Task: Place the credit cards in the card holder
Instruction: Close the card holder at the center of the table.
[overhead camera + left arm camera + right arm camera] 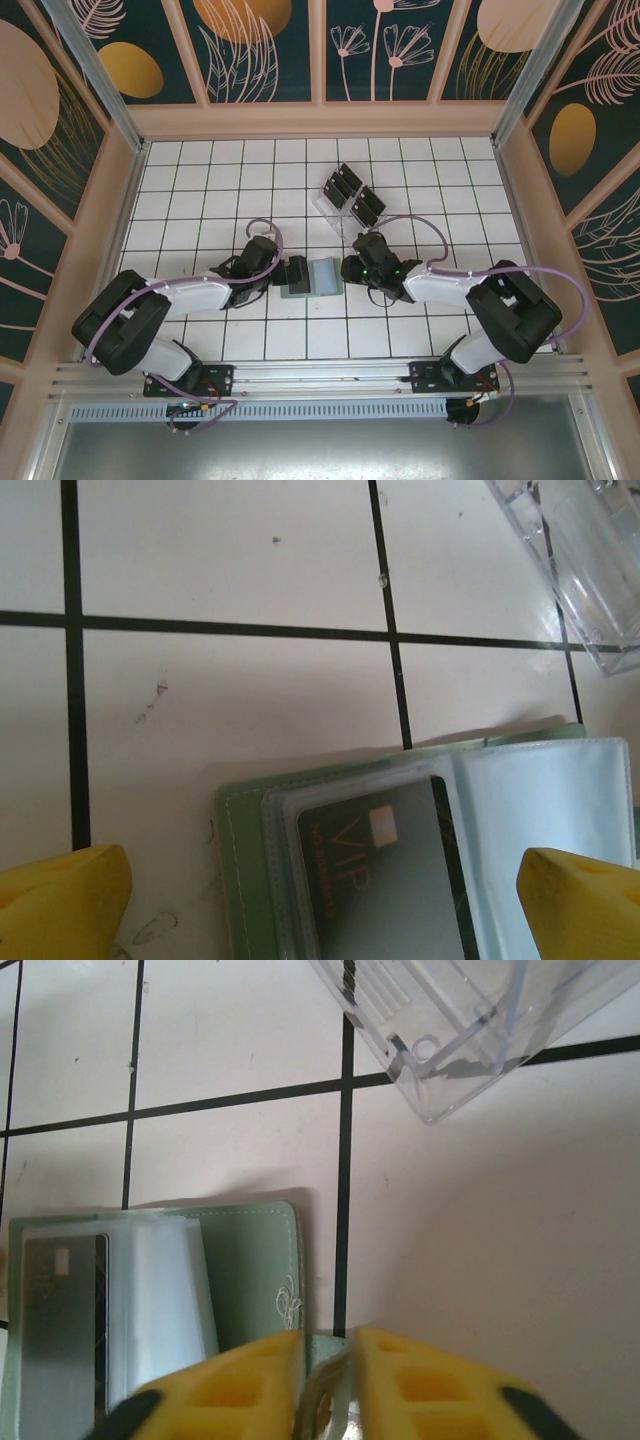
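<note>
Right end effector (330,1362) pinches the flat sage card holder (250,1260) (clear sleeves (160,1295) inside).

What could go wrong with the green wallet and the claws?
The right claw seems to pinch only the little tab of the card holder, so it might slip off or drag the holder. The credit card in its clear sleeve could slide out. The open left claw hangs close and might bump it.
</note>
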